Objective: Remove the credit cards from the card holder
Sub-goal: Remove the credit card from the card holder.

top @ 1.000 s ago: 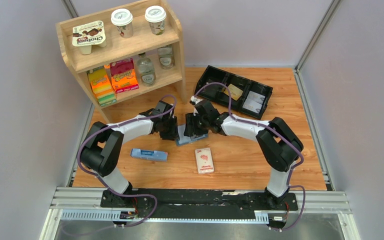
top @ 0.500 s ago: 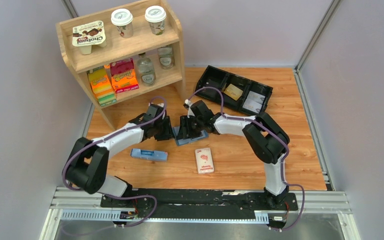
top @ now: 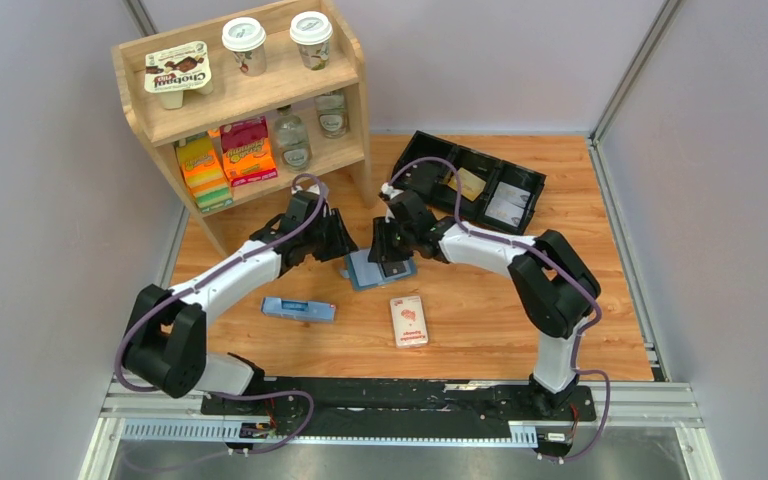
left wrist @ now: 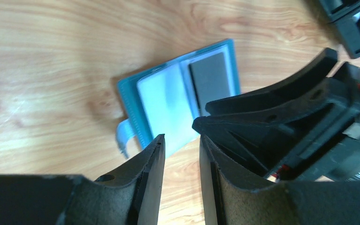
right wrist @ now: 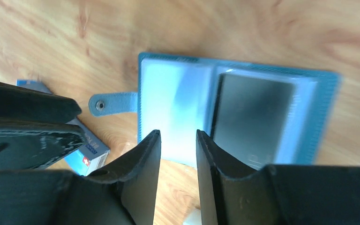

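Note:
The light blue card holder [top: 368, 272] lies open and flat on the wooden table. A dark grey credit card [right wrist: 254, 117] sits in one panel's slot, and the other panel [left wrist: 164, 101] looks pale with no card showing. Its snap strap [right wrist: 107, 104] sticks out sideways. My left gripper [left wrist: 182, 140] hovers over the holder's left edge, open, with the holder's pale corner and table showing between its fingers. My right gripper [right wrist: 178, 136] hangs over the holder's pale panel, open with a narrow gap and nothing in it. A tan card [top: 468, 183] lies in the black tray.
The black three-compartment tray [top: 425, 155] stands at the back right. A pale blue box [top: 298, 309] and a white pack with a red picture [top: 409, 320] lie nearer than the holder. A wooden shelf [top: 360, 120] with bottles and cartons stands at the back left.
Both grippers have shifted slightly toward the far side, uncovering more of the holder. The left arm has lifted higher. The right jaws have narrowed.

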Controlling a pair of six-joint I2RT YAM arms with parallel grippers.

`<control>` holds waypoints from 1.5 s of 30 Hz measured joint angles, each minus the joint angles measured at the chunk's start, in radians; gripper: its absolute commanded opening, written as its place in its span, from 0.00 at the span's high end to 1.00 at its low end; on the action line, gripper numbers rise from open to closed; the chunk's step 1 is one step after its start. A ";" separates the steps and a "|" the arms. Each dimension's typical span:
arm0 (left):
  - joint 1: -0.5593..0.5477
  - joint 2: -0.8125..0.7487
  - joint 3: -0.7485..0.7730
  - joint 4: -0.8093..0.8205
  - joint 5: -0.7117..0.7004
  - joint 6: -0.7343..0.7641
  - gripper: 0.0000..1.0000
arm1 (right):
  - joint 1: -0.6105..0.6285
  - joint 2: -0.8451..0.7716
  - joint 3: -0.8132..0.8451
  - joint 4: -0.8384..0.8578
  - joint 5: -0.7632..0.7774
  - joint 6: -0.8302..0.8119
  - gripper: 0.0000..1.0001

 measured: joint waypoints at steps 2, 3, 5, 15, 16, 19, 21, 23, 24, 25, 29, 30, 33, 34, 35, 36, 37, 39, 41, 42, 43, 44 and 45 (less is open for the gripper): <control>0.000 0.032 0.021 0.027 0.024 -0.019 0.59 | -0.016 -0.035 0.001 -0.017 0.048 -0.010 0.64; 0.000 0.052 0.029 0.043 0.042 -0.032 0.59 | -0.028 -0.049 0.001 -0.021 0.067 -0.013 0.64; 0.000 0.093 0.040 0.064 0.072 -0.053 0.58 | -0.055 -0.063 0.001 -0.026 0.092 -0.015 0.65; 0.000 0.266 0.052 0.158 0.184 -0.145 0.55 | -0.106 -0.055 -0.016 -0.049 0.112 -0.018 0.71; 0.000 0.274 0.047 0.171 0.189 -0.151 0.55 | -0.106 -0.050 -0.016 -0.049 0.107 -0.019 0.72; 0.000 0.289 0.025 0.203 0.196 -0.170 0.54 | -0.106 -0.027 -0.016 -0.048 0.088 -0.021 0.73; 0.000 0.304 0.019 0.214 0.200 -0.174 0.53 | -0.106 -0.008 -0.021 -0.045 0.080 -0.021 0.74; 0.000 0.327 0.019 0.223 0.204 -0.179 0.53 | -0.106 0.002 -0.034 -0.044 0.076 -0.020 0.74; 0.000 0.337 0.018 0.229 0.207 -0.182 0.53 | -0.106 0.002 -0.035 -0.038 0.069 -0.021 0.74; 0.000 0.345 0.018 0.237 0.210 -0.185 0.53 | -0.106 0.002 -0.036 -0.035 0.068 -0.021 0.74; 0.000 0.358 0.015 0.265 0.221 -0.192 0.52 | -0.106 0.002 -0.042 -0.021 0.053 -0.021 0.74; 0.000 0.358 0.015 0.269 0.221 -0.193 0.52 | -0.106 0.002 -0.045 -0.016 0.048 -0.021 0.74; 0.000 0.367 0.015 0.284 0.226 -0.194 0.53 | -0.106 0.002 -0.055 0.002 0.026 -0.017 0.74; 0.000 0.372 0.015 0.290 0.229 -0.196 0.54 | -0.106 0.002 -0.057 0.008 0.020 -0.014 0.74; 0.000 0.375 0.014 0.296 0.233 -0.199 0.55 | -0.106 0.002 -0.059 0.012 0.016 -0.013 0.74; 0.000 0.377 0.013 0.303 0.237 -0.201 0.56 | -0.106 0.002 -0.060 0.015 0.013 -0.012 0.74; 0.000 0.380 0.011 0.311 0.243 -0.206 0.57 | -0.106 0.002 -0.061 0.015 0.009 -0.011 0.74; 0.000 0.383 0.005 0.327 0.253 -0.217 0.60 | -0.106 0.002 -0.062 0.016 0.006 -0.008 0.74; 0.000 0.384 -0.006 0.348 0.262 -0.227 0.62 | -0.106 0.002 -0.066 0.023 0.006 -0.004 0.74; 0.000 0.384 -0.011 0.359 0.266 -0.231 0.62 | -0.106 0.002 -0.068 0.026 0.005 -0.002 0.74; 0.000 0.384 -0.018 0.373 0.271 -0.237 0.63 | -0.106 0.002 -0.070 0.029 0.004 0.002 0.74; 0.000 0.384 -0.024 0.385 0.276 -0.243 0.63 | -0.106 0.002 -0.072 0.034 0.002 0.004 0.74; 0.000 0.384 -0.027 0.394 0.279 -0.247 0.63 | -0.106 0.002 -0.074 0.038 0.001 0.007 0.74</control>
